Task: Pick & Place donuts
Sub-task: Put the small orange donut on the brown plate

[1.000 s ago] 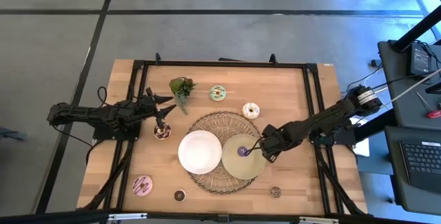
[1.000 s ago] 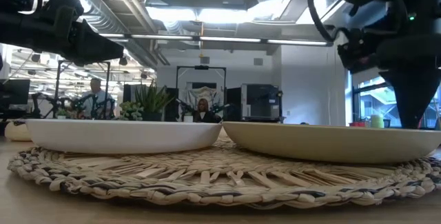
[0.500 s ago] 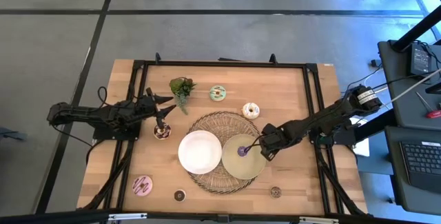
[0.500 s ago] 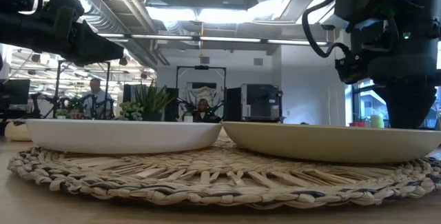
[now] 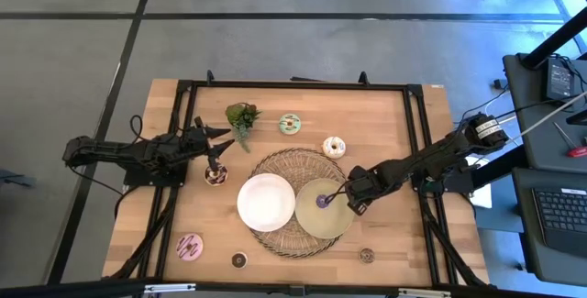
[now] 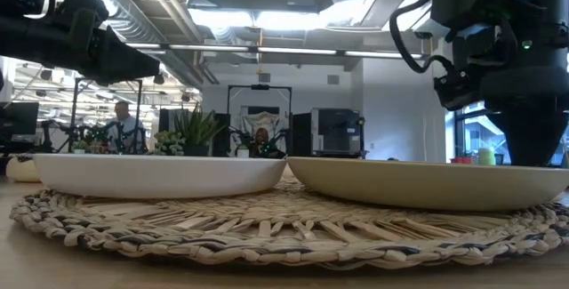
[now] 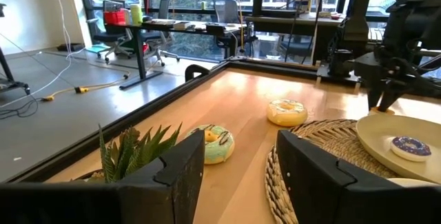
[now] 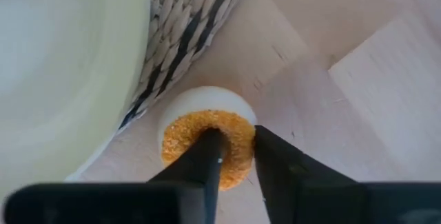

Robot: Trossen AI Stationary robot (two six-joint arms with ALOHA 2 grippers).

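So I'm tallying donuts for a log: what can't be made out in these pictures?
Low view: the rims of the white plate and pale-green plate hide whatever lies in them.
High view: the left gripper overlaps the donut beneath it; its icing is unclear.
High view: two small donuts near the front edge are too small to tell icing.
High view: the right gripper hides the orange donut; contact is unclear.

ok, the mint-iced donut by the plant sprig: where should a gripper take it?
Probably straight down from above: the mint-iced donut lies flat with its hole up. Pinch the ring wall, one finger in the hole and one outside, on the side away from the plant sprig, whose leaves stand beside it.
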